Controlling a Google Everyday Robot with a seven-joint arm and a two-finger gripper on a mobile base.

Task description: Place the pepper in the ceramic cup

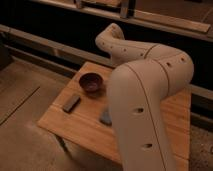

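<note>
Robot arm (145, 100) fills the frame from 12 to 5 o'clock and hides much of the tabletop (75, 125). Gripper out of sight behind it; jaws pressed together, contents unknown. Dark bowl (91, 82) at 10 o'clock, dark grey block (71, 103) at 8. Pepper and ceramic cup not visible. Judged: early approach; next move needs the pepper located.
</note>
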